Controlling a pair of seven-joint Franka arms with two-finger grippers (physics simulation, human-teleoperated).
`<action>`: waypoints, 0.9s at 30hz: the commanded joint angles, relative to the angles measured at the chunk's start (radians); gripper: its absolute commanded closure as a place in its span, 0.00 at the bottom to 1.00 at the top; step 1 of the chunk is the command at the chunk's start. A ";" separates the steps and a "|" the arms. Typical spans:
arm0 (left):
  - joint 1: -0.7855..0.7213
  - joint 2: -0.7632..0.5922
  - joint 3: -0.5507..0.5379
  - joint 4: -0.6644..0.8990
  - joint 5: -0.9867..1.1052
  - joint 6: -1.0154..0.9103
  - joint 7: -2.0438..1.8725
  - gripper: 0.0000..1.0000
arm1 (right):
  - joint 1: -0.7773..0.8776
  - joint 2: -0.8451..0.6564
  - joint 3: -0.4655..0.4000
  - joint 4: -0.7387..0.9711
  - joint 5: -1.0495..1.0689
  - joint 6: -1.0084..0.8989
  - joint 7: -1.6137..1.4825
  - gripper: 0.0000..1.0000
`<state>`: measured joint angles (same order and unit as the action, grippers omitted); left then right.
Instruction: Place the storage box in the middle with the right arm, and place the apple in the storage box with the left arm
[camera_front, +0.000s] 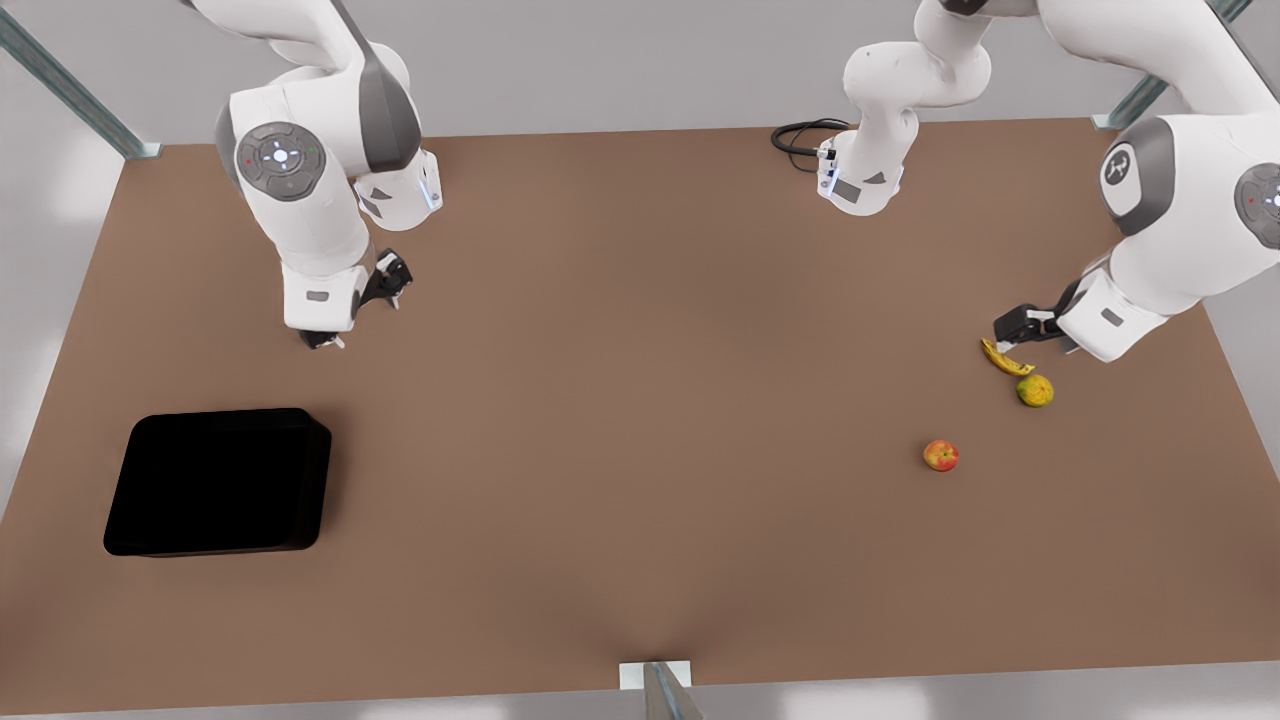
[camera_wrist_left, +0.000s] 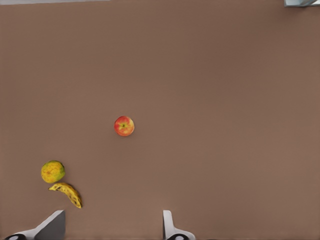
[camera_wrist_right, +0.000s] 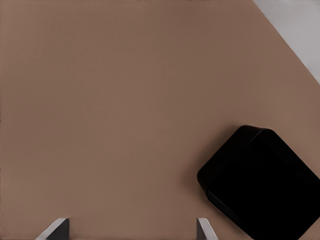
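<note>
Storage box (camera_front: 217, 482) untouched, apple (camera_front: 940, 456) apart

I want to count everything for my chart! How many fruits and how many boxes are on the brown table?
Apple: 1
Banana: 1
Green-and-orange round fruit: 1
Storage box: 1
Total: 4 things, 3 of them fruits

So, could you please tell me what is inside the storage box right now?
No contents are visible inside the storage box: its interior renders uniformly black, so anything dark or flat there could not be made out. The apple lies on the table, far outside it.
</note>
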<state>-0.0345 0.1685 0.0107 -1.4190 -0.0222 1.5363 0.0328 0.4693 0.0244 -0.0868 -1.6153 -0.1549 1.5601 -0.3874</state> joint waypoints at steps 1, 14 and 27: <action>0.002 0.000 0.000 0.000 -0.001 0.002 0.001 0.00 | -0.344 0.000 -0.001 0.000 0.000 0.000 -0.001 0.00; 0.004 0.287 0.327 -0.023 -0.924 -0.042 -1.105 0.00 | -0.532 0.496 -0.287 0.175 0.115 0.259 -0.128 0.00; 0.067 0.510 0.376 -0.238 -1.489 0.030 -0.915 0.00 | -0.620 0.698 -0.376 0.160 0.325 0.451 -0.340 0.00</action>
<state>0.0322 0.6781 0.3846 -1.6527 -1.4774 1.5662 -0.8820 -0.1527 0.7361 -0.4666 -1.4537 0.1955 2.0133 -0.7527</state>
